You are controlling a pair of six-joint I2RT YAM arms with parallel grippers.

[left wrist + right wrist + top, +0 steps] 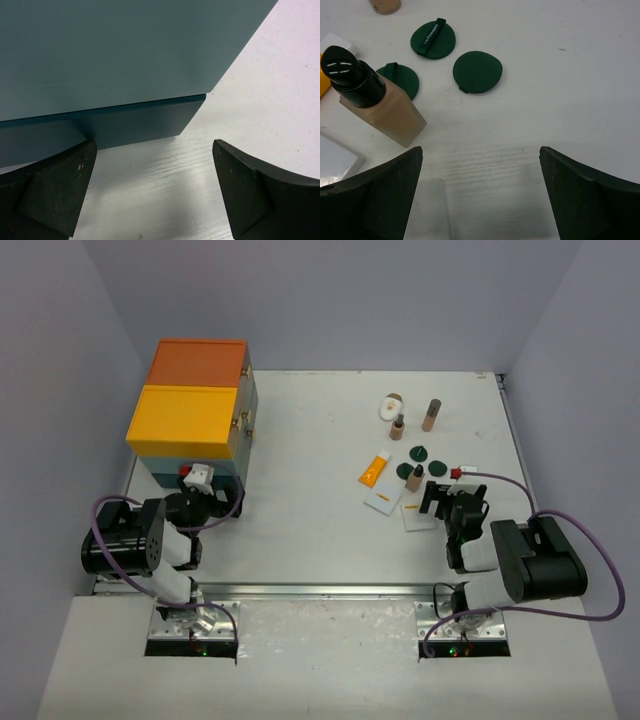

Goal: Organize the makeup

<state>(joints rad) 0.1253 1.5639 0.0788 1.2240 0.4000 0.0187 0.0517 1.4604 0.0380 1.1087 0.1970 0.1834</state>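
Drawer box [195,410] sits far L on tabletop [310,550]. L pincer [150,172] is at its teal base. L wrist cam shows the fingers apart w/ nothing between; top view is too small to tell. Makeup is clustered R of centre: orange tube [374,471], white packets [384,502], green discs [477,72], w/ puff [390,405] further back. R pincer [480,187] is spread wide and empty, near tan bottle [387,110]. Only R wrist cam shows lettering on one disc's strap.
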